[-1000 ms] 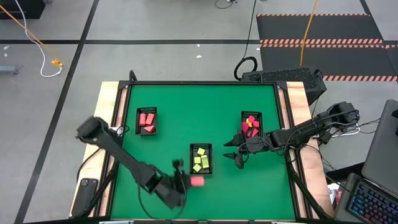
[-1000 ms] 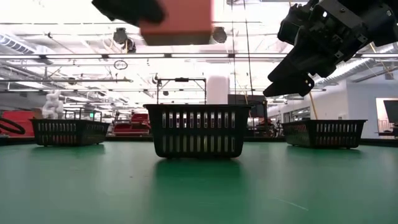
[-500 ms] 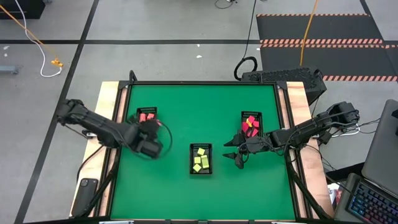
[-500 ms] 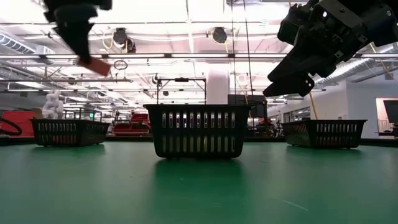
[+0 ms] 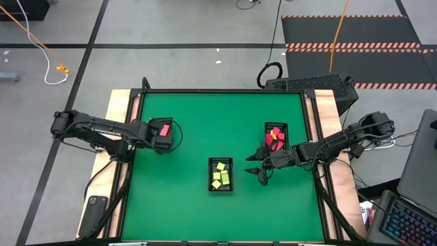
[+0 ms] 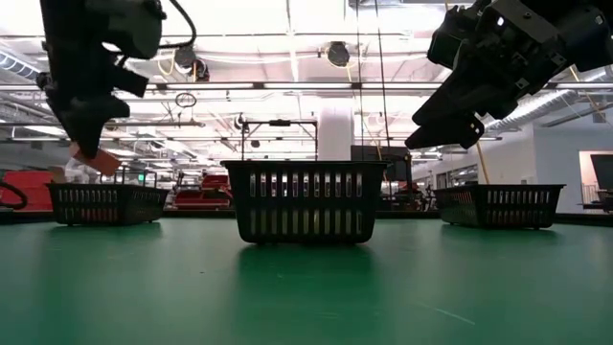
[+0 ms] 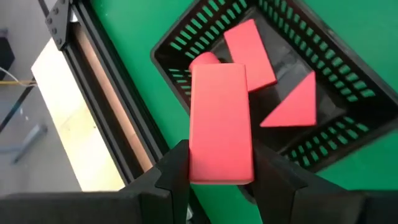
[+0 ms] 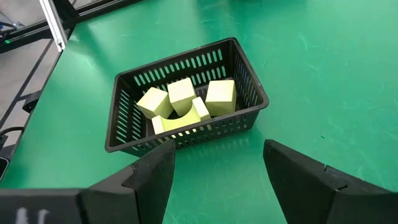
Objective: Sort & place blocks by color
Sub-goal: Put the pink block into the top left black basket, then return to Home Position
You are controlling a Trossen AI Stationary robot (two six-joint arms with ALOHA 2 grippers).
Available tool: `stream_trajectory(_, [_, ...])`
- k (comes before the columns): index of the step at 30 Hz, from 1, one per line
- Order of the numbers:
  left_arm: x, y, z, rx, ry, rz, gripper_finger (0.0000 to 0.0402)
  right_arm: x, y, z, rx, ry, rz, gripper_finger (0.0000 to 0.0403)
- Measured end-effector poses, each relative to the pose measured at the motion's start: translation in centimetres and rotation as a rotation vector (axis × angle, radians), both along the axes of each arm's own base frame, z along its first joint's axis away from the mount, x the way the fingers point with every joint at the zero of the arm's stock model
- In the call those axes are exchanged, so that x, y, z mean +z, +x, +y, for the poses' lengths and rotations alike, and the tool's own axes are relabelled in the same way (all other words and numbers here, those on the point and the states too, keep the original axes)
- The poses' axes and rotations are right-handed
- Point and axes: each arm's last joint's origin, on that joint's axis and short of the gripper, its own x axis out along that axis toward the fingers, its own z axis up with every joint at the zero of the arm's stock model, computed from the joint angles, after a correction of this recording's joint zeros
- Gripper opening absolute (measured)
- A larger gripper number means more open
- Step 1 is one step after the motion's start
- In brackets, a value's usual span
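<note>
My left gripper (image 5: pixel 164 131) hovers above the left black tray (image 7: pixel 348 134), shut on a pink-red bar block (image 7: pixel 221 118). In the low view the block (image 6: pixel 97 159) shows under the fingers, above that tray (image 6: pixel 103 203). In the tray lie a pink-red bar (image 7: pixel 250 48), a wedge (image 7: pixel 297 102) and a rounded piece (image 7: pixel 203 60). My right gripper (image 5: pixel 258 168) waits open above the table, between the middle tray (image 5: pixel 220 186) and the right tray (image 5: pixel 276 124). The middle tray (image 8: pixel 186 134) holds pale yellow blocks (image 8: pixel 219 96). My left gripper pinches the bar between its two fingers (image 7: pixel 176 168), which lie on its two long sides at the end nearest the wrist (image 7: pixel 219 169). The fingers come from above, pointing down. The bar is lifted clear and sticks out beyond the fingertips, tilted, over the left tray.
The right tray holds red blocks (image 5: pixel 274 131) and a yellow one (image 5: pixel 279 144). A raised black frame and a wooden border (image 5: pixel 130 109) edge the green table. Bare green surface (image 5: pixel 225 116) lies between the trays and toward the near edge.
My left arm has swung from the table's near edge toward the far left, carrying the pink-red bar, and now holds it above the left tray, lower than half a second ago. The right arm has kept still.
</note>
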Motion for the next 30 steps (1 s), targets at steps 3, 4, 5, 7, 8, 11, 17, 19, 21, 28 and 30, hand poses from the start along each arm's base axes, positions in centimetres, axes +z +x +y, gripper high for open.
stream_trajectory(3, [-0.2, 0.1, 0.7, 0.025, 0.000, -0.005, 0.0132, 0.0, 0.0, 0.0, 0.000, 0.000, 0.000, 0.0238])
stream_trajectory(4, [-0.2, 0.1, 1.0, 0.037, 0.001, -0.010, 0.0140, 0.0, 0.0, 0.0, 0.000, 0.000, 0.000, 0.0238])
stream_trajectory(5, [-0.2, 0.2, 1.2, 0.049, 0.000, -0.016, 0.0155, 0.0, 0.0, 0.0, 0.000, 0.000, 0.000, 0.0238])
stream_trajectory(7, [-0.2, 0.4, 1.6, 0.056, 0.000, -0.034, 0.0195, 0.0, 0.0, 0.0, 0.000, 0.000, 0.000, 0.0238])
stream_trajectory(8, [-0.2, 0.5, 1.8, 0.058, -0.001, -0.043, 0.0216, 0.0, 0.0, 0.0, 0.000, 0.000, 0.000, 0.0238])
stream_trajectory(11, [-0.3, 0.8, 2.2, 0.059, -0.029, -0.075, 0.0269, 0.0, 0.0, 0.0, 0.000, 0.000, 0.000, 0.0238])
stream_trajectory(17, [-0.4, 1.2, 2.8, 0.061, -0.049, -0.110, 0.0326, 0.0, 0.0, 0.0, 0.001, -0.002, 0.000, 0.0238])
stream_trajectory(19, [-0.4, 1.2, 2.9, 0.066, -0.048, -0.112, 0.0332, 0.0, 0.0, 0.0, 0.001, -0.002, 0.000, 0.0238])
stream_trajectory(21, [-0.4, 1.2, 3.0, 0.061, -0.049, -0.110, 0.0332, 0.0, 0.0, 0.0, 0.001, -0.002, 0.000, 0.0238])
stream_trajectory(28, [-0.2, 1.6, 3.0, 0.020, -0.059, -0.140, 0.0302, 0.0, 0.0, 0.0, 0.008, -0.018, -0.001, 0.0238])
stream_trajectory(30, [0.2, 2.1, 2.9, -0.011, -0.055, -0.173, 0.0289, 0.0, 0.0, 0.0, 0.018, -0.036, -0.001, 0.0238])
